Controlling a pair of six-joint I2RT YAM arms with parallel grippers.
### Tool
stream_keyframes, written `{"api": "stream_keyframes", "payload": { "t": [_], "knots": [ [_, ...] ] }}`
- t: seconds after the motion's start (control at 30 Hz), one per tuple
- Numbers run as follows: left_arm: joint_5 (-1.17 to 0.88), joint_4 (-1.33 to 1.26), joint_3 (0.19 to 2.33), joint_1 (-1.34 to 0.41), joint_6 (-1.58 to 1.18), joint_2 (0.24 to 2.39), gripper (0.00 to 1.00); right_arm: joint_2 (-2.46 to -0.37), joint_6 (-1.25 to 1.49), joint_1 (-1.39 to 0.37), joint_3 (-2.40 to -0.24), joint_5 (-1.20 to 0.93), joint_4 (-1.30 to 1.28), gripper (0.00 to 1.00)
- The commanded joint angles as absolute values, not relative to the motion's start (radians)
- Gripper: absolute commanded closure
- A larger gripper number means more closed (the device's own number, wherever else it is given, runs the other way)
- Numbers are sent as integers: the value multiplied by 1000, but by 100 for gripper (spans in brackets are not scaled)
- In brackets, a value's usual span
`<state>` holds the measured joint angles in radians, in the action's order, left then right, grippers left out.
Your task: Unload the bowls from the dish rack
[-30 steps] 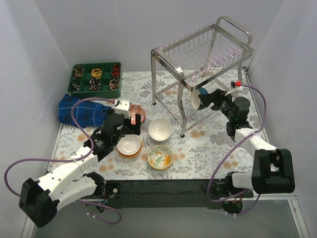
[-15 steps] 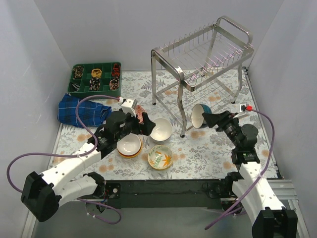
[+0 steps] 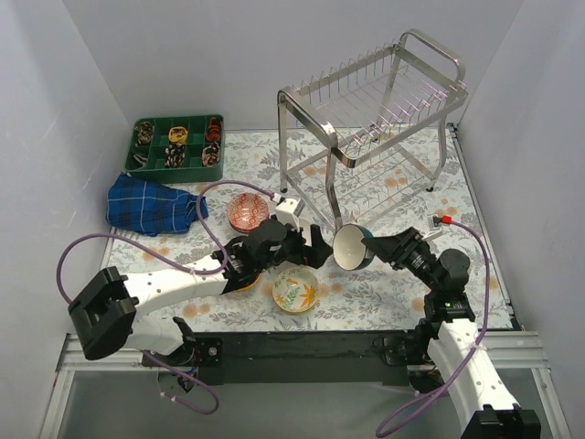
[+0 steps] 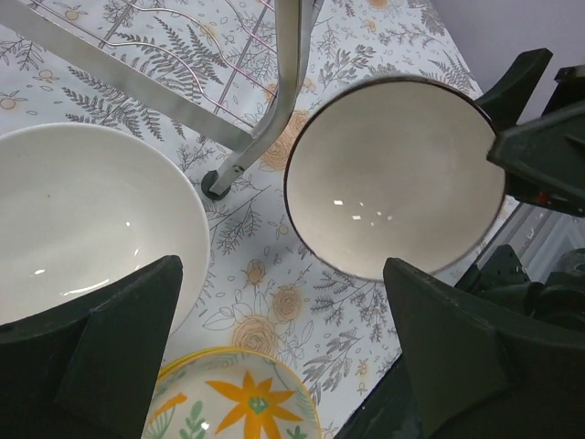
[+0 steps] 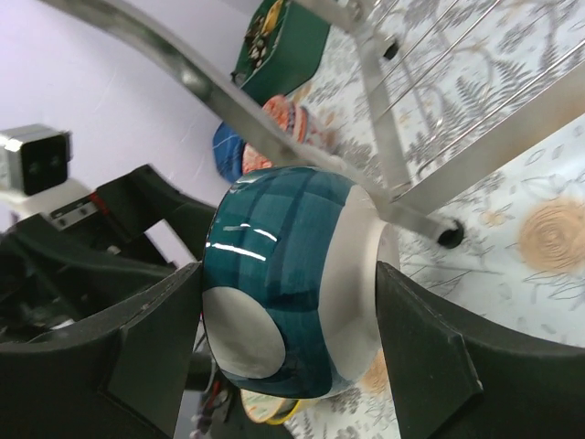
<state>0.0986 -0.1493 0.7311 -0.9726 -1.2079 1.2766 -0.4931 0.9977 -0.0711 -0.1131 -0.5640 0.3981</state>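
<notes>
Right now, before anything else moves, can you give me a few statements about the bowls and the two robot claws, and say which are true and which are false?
1. The right gripper holds a round teal ceramic bowl with a white inside. True.
2. The left gripper is clamped on the plain white ceramic bowl. False: its fingers are spread wide with nothing between them, and that bowl sits on the table beside it.
3. The red-and-white patterned bowl stands in the shiny steel wire dish rack. False: it is off the rack, on the floral table, next to the blue checked cloth.
4. The bowl with a leaf pattern inside rests on the table near its front edge. True.
</notes>
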Motion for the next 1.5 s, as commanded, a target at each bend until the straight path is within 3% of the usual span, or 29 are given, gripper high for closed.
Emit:
{"api": "stream_keyframes", "payload": {
  "t": [0.0, 0.23, 0.33, 0.43, 0.63, 0.77, 0.83, 0.93, 0.97, 1.17, 1.27, 1.47],
  "knots": [
    [196, -210, 799, -1015, -1244, 1334, 10, -456, 1103, -92, -117, -670, 503, 99],
    [215, -218, 818, -1048, -1275, 1405, 24, -440, 1132, -109, -95, -695, 506, 99],
    [216, -219, 821, -1055, -1284, 1423, 39, -437, 1135, -112, -98, -709, 518, 99],
    [219, -219, 825, -1060, -1287, 1439, 61, -440, 1138, -113, -97, -719, 528, 99],
    [209, -219, 836, -1072, -1287, 1463, 69, -446, 1170, -115, -91, -750, 568, 99],
    [212, -218, 834, -1080, -1282, 1456, 95, -449, 1166, -114, -83, -761, 569, 99],
    [218, -218, 830, -1081, -1278, 1447, 100, -448, 1161, -114, -68, -756, 569, 97],
    [245, -198, 821, -1081, -1267, 1416, 100, -445, 1148, -114, -54, -744, 568, 80],
    [256, -189, 818, -1081, -1256, 1405, 100, -446, 1141, -115, -52, -741, 566, 67],
    [344, -69, 818, -1077, -1215, 1307, 100, -445, 1036, -113, -86, -726, 500, 24],
    [356, -6, 833, -1074, -1186, 1264, 100, -448, 912, -112, -149, -691, 361, 13],
    [365, 248, 870, -1008, -1172, 1171, 100, -453, 661, -114, -310, -554, 47, 8]
  ]
}}
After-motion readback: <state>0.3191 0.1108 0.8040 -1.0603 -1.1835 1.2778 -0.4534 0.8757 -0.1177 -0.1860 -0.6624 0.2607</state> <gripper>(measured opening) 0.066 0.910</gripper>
